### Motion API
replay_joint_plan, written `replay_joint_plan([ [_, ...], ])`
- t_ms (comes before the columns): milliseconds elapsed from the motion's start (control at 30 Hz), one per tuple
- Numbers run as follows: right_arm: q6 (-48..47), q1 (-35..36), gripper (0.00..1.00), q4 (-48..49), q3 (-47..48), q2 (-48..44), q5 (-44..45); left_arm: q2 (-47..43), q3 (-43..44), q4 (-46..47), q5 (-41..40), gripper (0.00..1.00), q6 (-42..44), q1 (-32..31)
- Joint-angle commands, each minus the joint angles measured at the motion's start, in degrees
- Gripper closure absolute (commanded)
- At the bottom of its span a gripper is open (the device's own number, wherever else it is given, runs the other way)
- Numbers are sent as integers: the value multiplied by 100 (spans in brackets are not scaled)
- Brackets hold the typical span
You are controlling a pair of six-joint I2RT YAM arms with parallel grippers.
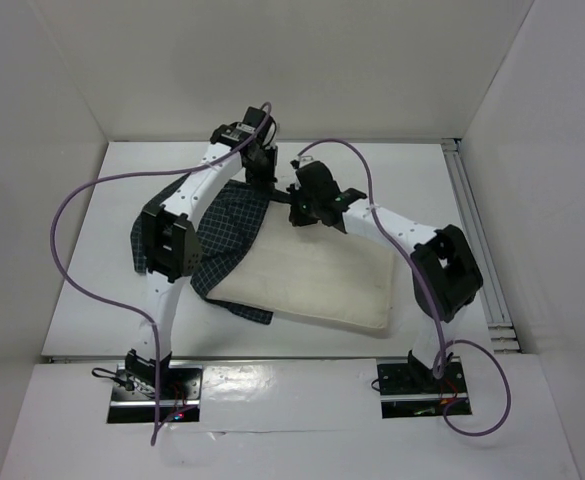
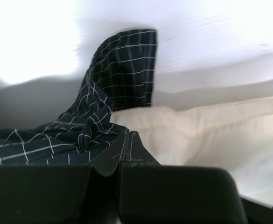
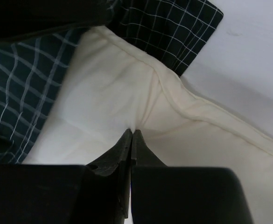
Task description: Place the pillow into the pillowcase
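Observation:
The cream-white pillow [image 1: 317, 285] lies across the middle of the table. Its far-left end sits inside the dark checked pillowcase [image 1: 230, 225], which is bunched to its left. My left gripper [image 1: 264, 170] is at the far edge of the pillowcase. In the left wrist view it [image 2: 128, 134] is shut, with pillowcase [image 2: 122, 70] fabric gathered at its tips and the pillow [image 2: 206, 130] to the right. My right gripper [image 1: 302, 212] is over the pillow's far corner. In the right wrist view it [image 3: 133, 131] is shut on a pucker of the pillow [image 3: 113, 93], with the pillowcase [image 3: 15, 88] around that corner.
White walls enclose the white table [image 1: 392, 165] at the back and on both sides. A metal rail [image 1: 477, 240] runs along the right edge. Purple cables [image 1: 82, 200] loop from both arms. The arm bases stand at the near edge.

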Motion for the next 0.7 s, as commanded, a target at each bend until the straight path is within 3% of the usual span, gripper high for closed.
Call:
replay_joint_plan([
  [0,414,345,100,550,-235,-891,293,349,536,360,1342,100,17,-209],
  [200,1152,345,100,857,-1052,-1665,1392,656,862,658,2230,100,-185,-314],
  [367,2058,345,100,506,-1167,-1297,2394,727,914,1010,2882,100,-467,-560],
  [533,2604,-164,100,805,-1448,-1121,2361,613,862,1230,3156,99,-659,-561],
  [600,2683,-409,100,892,-1501,-1069,2212,560,809,1283,3313,75,-660,-403],
  [633,2622,-472,100,841,-1501,-990,2211,490,809,1283,3314,50,-660,-350],
  [667,2621,-524,100,762,-1345,-989,2211,298,583,1283,3314,39,-582,-297],
])
